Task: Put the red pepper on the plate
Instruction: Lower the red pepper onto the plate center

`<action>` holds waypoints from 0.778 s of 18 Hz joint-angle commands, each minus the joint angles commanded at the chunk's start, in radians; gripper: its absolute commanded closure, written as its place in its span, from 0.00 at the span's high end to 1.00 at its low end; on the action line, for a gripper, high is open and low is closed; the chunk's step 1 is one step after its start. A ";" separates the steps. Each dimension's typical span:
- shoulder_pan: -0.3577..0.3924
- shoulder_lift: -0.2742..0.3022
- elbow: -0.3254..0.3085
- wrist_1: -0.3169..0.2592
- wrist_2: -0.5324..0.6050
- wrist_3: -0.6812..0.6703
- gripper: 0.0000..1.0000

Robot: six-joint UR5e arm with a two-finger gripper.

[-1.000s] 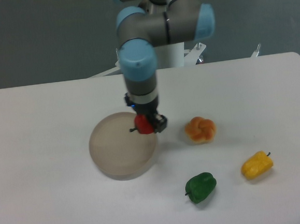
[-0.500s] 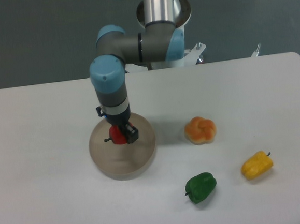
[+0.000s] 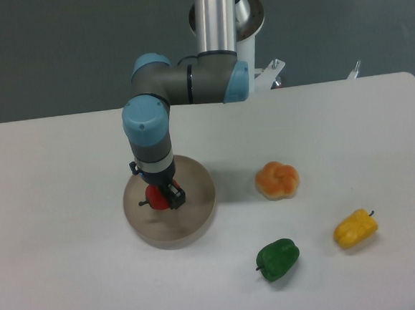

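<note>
The red pepper is held clamped between the jaws of the gripper, directly over the middle of the plate (whether it is touching the plate surface cannot be told from this view). Its short dark stem is pointed to the left. The plate is set on the white table, under the downward-pointing arm. To the right, well apart from the plate, an orange lobed bread roll is seen, with a green pepper nearer the front edge and a yellow pepper further right.
</note>
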 joint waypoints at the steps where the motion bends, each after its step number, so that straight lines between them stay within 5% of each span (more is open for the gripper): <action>1: 0.000 -0.003 0.000 0.000 0.000 0.005 0.33; 14: 0.002 -0.022 0.002 0.012 -0.012 0.012 0.34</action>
